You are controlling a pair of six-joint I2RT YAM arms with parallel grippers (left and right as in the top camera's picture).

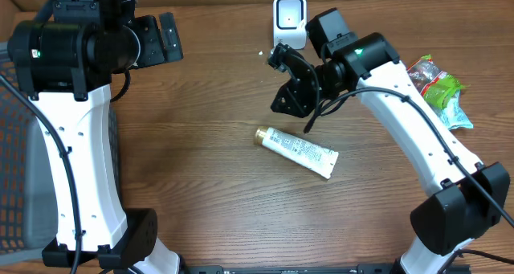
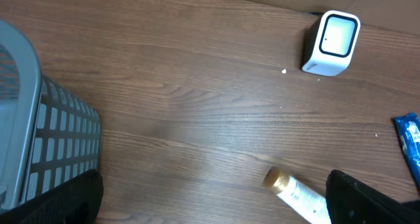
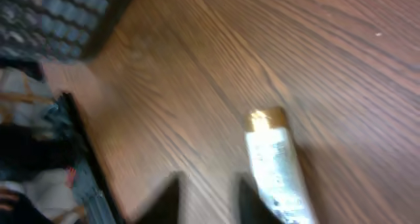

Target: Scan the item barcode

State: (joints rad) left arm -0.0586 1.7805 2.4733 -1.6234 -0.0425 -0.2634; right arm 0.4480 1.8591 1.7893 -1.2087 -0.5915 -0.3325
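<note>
The table (image 1: 201, 169) is brown wood with a long running grain, smooth and close to matt, with only a faint sheen. The tube (image 1: 299, 151) looks like soft white plastic with fine print, its cap (image 1: 262, 135) a shiny metallic gold, and the scanner (image 1: 289, 18) is glossy white plastic around a pale face. The basket (image 2: 26, 99) is dull grey plastic lattice, the snack packets (image 1: 438, 89) crinkled glossy film — and the arm shells (image 1: 80, 145) smooth white plastic with matt black joints.

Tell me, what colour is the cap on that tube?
Gold; the cap shows best in the left wrist view.
</note>
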